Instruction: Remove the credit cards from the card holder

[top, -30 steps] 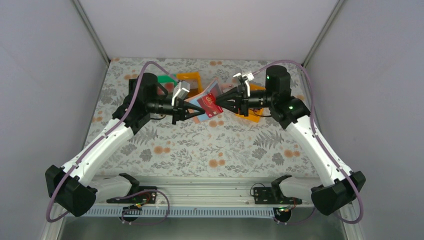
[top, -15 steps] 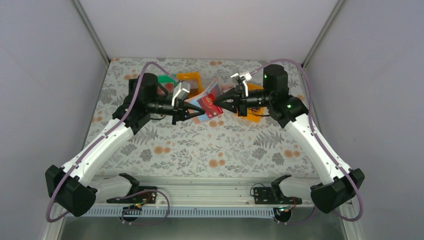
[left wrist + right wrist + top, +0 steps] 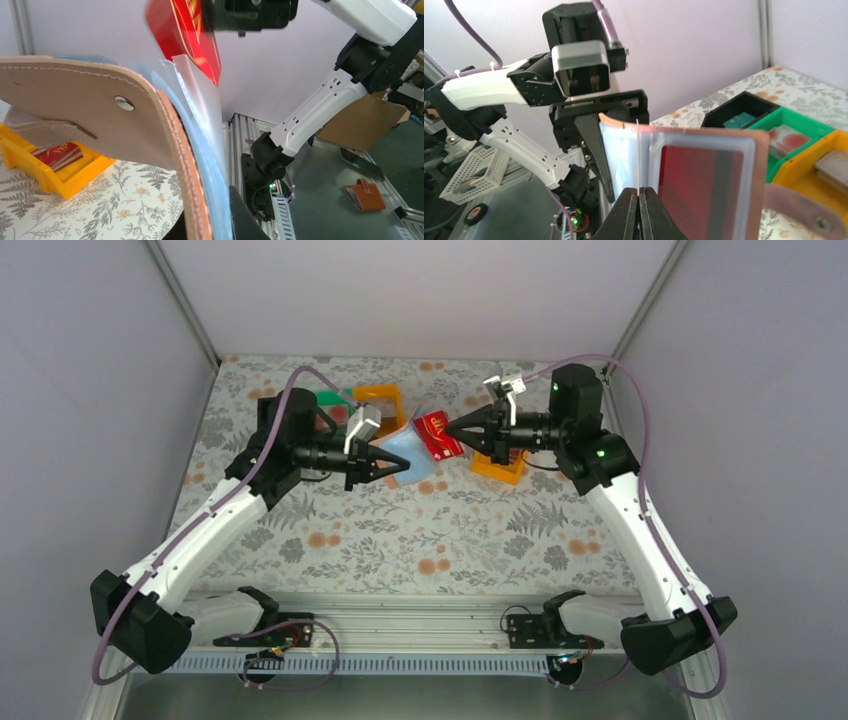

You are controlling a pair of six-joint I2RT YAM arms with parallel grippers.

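card holder [image 3: 408,452] is open: brownish-pink cover, pale blue clear sleeves fanned out, held up off the table between my two sets of jaws. One dark red card [image 3: 701,186] sits in a sleeve straight ahead of my right jaws.

Both arms are stretched inward over the far half of the table, tips facing each other.

My left gripper [image 3: 388,465]: jaws clamped on the holder.

My right gripper [image 3: 452,427]: jaws pinched tight on a red card [image 3: 437,434] with white print, edge-on in my wrist view, sticking straight out past the tips. It's just beside the sleeve mouth; can't tell if they touch.

orange bin [image 3: 497,468] sits below and behind my right jaws.
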